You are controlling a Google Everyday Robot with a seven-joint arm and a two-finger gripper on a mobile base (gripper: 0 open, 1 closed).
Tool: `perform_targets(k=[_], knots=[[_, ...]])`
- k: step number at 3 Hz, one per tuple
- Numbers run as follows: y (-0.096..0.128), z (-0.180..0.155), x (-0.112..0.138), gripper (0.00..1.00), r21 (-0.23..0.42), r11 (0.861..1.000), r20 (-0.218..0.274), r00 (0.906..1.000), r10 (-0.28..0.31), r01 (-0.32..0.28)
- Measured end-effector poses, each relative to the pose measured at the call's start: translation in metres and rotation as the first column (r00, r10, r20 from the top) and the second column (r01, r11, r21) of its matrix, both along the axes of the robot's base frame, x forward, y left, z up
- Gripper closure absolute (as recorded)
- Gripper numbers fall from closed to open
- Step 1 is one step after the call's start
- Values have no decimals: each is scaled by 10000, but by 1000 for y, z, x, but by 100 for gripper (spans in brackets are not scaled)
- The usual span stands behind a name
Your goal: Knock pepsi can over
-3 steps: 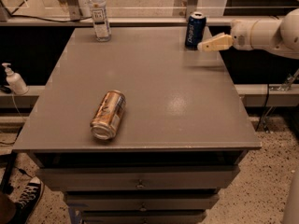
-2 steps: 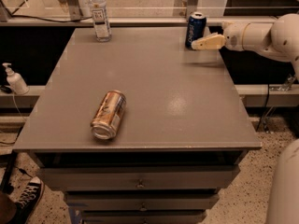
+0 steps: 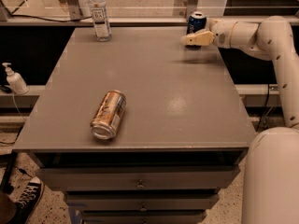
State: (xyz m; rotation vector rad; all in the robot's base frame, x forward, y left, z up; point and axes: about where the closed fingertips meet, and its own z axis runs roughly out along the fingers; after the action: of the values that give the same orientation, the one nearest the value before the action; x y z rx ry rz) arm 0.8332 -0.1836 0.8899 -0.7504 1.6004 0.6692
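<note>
- Toward the near edge of the table (image 3: 168, 106): gold can (image 3: 108, 115) on its side, no part of the job.
- At far right: gripper (image 3: 188, 40) low before pepsi can (image 3: 196, 20); open or closed, cannot tell; contact unclear.
- Behind it, upright near back edge; knock yet to land.

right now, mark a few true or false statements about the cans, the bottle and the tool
1. The pepsi can stands upright near the far right corner of the table. True.
2. The gold can stands upright. False: it lies on its side toward the front left.
3. The tool is close beside the pepsi can, in front of its lower part. True.
4. The clear bottle lies tipped over. False: it stands upright at the far edge, left of the pepsi can.
</note>
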Motion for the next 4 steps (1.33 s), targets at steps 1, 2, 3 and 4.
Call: perform_targets(k=[1, 2, 3, 4], knots=[[23, 15, -8, 0, 417, 9961, 176, 9968, 777, -784], [45, 35, -26, 0, 893, 9831, 289, 9871, 1576, -1596], [68, 56, -62, 0, 1768, 9497, 186, 9656, 2595, -2586], [73, 64, -82, 0, 2111, 9323, 126, 9545, 2980, -2938]])
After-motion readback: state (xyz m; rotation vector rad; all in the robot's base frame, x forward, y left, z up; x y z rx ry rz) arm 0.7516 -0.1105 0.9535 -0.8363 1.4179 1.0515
